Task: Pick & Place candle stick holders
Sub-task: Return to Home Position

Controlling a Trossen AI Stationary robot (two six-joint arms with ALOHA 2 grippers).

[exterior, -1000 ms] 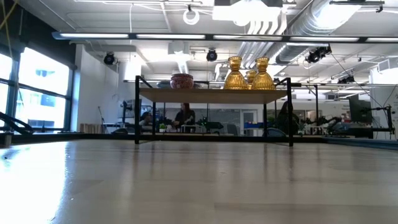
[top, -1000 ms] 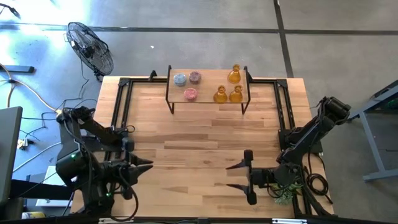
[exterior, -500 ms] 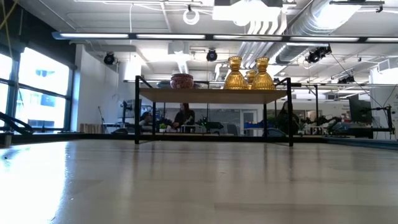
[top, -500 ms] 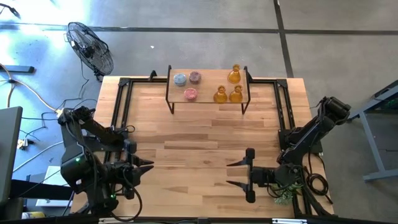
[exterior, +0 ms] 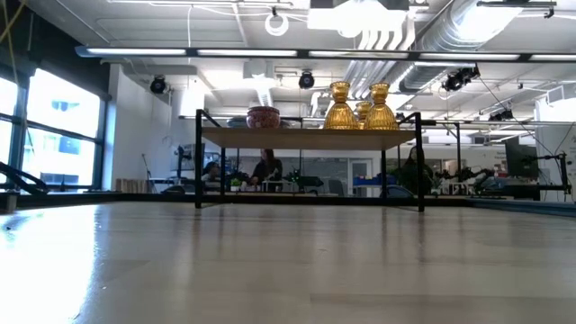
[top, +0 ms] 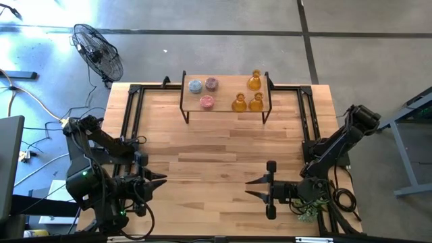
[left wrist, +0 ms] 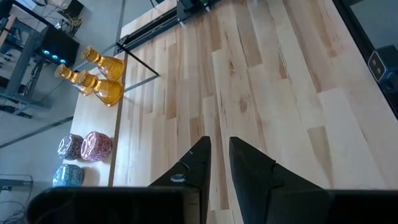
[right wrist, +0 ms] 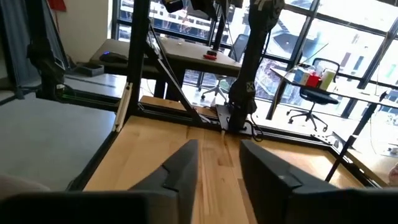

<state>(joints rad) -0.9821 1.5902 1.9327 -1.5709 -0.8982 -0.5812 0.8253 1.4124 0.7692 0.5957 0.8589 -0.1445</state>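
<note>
Six candle stick holders stand on a small raised shelf [top: 226, 102] at the table's far middle. There are three amber flask-shaped ones [top: 254, 81] [top: 239, 102] [top: 256, 102], two squat pink ones [top: 211, 84] [top: 206, 101] and one pale blue one [top: 195, 86]. They also show in the left wrist view: amber [left wrist: 102, 90], pink [left wrist: 96, 144] and blue [left wrist: 67, 175]. My left gripper [top: 162, 180] hovers near the table's near left with a narrow gap between its fingers, and it is empty. My right gripper [top: 251, 187] hovers near the near right, open and empty. Both point toward the table's middle.
The shelf has black legs [top: 185, 111], and black rails [top: 131, 108] run along the table's left and right sides. A green plant [top: 307, 214] lies by the right arm's base. A fan [top: 98, 50] stands on the floor beyond the far left corner. People show in the room behind [exterior: 265, 166].
My left gripper has hardly moved. My right gripper's fingers have come slightly closer together. The holders on the shelf have not moved.
</note>
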